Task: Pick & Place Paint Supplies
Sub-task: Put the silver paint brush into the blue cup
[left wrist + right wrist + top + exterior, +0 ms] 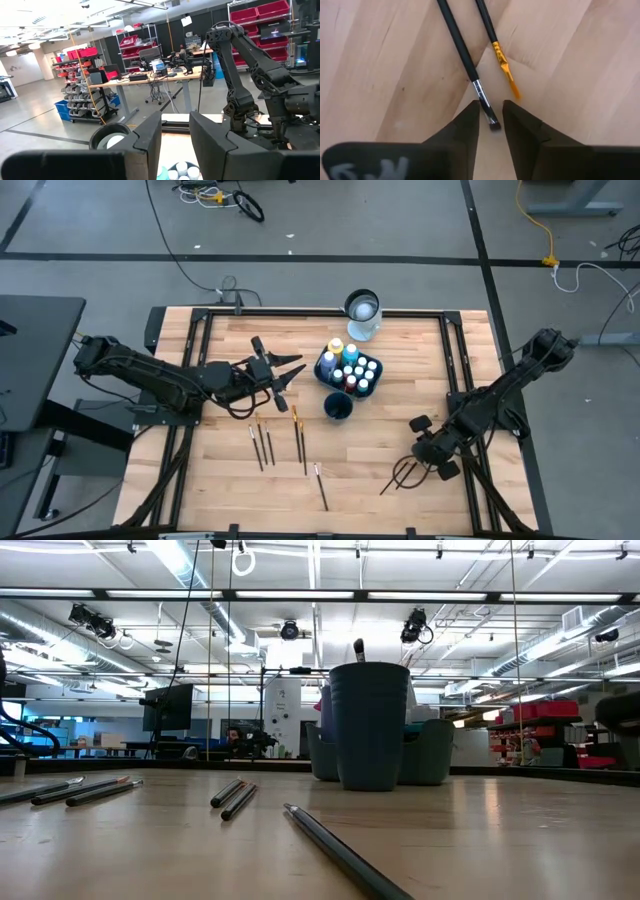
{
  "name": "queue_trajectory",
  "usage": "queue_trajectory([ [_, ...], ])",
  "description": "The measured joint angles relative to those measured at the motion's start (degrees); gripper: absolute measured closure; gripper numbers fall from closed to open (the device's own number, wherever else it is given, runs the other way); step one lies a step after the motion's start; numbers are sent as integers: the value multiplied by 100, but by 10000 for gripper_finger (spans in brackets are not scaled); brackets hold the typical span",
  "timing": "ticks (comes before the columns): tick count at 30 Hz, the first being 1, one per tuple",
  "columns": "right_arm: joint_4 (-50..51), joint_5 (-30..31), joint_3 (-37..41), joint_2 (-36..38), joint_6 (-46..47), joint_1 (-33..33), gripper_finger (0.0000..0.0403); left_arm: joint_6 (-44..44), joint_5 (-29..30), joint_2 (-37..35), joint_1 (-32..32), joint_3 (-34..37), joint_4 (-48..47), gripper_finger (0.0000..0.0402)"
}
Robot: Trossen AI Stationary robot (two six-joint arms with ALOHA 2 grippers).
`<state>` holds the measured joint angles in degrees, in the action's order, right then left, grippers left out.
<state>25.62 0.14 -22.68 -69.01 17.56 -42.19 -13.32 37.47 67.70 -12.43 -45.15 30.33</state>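
My right gripper (424, 451) points down at two thin dark-handled brushes near the table's right front. In the right wrist view its open fingers stand on either side of the bristle end (493, 121) of the silver-ferruled brush (462, 50). The gold-ferruled brush (501, 60) lies beside it. Both brushes lie flat on the wood. My left gripper (288, 376) hovers open left of the dark blue caddy (322, 368), which holds the small paint bottles (358, 368). Nothing shows between its fingers (150, 135). More brushes (262, 442) (298, 435) (321, 485) lie flat at mid-table.
A dark blue cup (338, 406) stands just in front of the caddy, and the low view shows a brush (359, 648) sticking out of it. A clear glass jar (362, 315) stands at the far edge. Bare wood lies between the mid-table brushes and my right gripper.
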Motion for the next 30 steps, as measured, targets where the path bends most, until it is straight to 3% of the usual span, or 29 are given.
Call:
queue_trajectory([
  [10,76,149,0,-1,-87,-324,321,0,0,0,0,0,-2,293],
  [18,42,288,7,-5,-253,-418,392,0,0,0,0,0,-1,293],
  [23,50,315,-36,1,-337,-421,391,0,0,0,1,0,-1,293],
  [27,346,198,-434,74,-996,-429,399,0,0,1,1,0,-2,293],
  [30,551,776,-1018,93,-1455,-424,399,0,0,2,-1,0,-1,293],
])
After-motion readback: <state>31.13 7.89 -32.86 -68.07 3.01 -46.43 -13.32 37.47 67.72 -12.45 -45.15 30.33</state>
